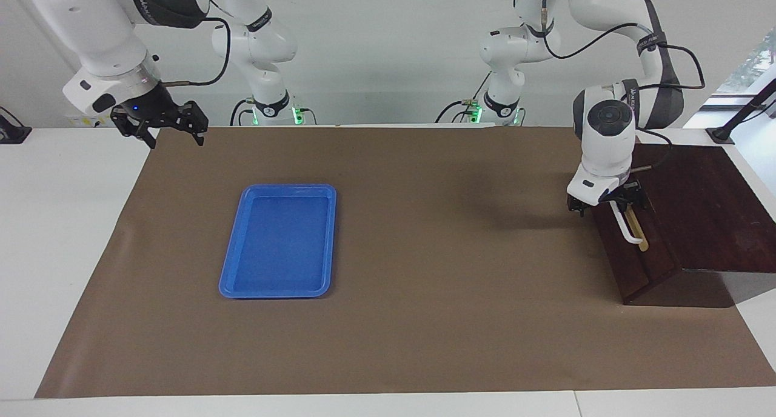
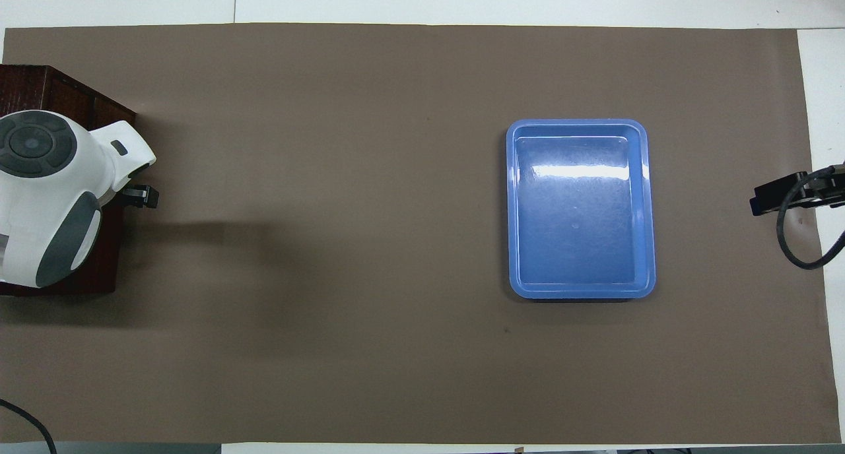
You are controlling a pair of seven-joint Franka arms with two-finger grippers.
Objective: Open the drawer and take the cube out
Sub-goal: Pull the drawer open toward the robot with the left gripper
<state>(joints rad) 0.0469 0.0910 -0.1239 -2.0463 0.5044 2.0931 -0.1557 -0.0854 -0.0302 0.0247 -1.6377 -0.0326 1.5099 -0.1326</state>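
**Left gripper at the drawer handle**

A brown mat (image 1: 388, 320) covers the table. The closed drawer (image 1: 630, 253) sits at the left arm's end; the cube is not visible. A blue tray (image 1: 279, 241) lies toward the right arm's end. The left gripper (image 1: 606, 206), jaws spread, is at the white handle (image 1: 625, 229). The right gripper (image 1: 160, 126) waits, spread and empty.

This is a robotics lab. Two white industrial arms (image 1: 612, 71) stand bolted at the edge of a white tabletop (image 1: 66, 223), with black cables looped along their links and green status lights glowing at their bases (image 1: 297, 115). A plain brown paper sheet (image 1: 424, 320) is spread flat over the work surface against a bare white wall, and the few objects set out, a blue plastic tray (image 1: 280, 241) and a dark wooden box (image 1: 697, 211), look like test props.
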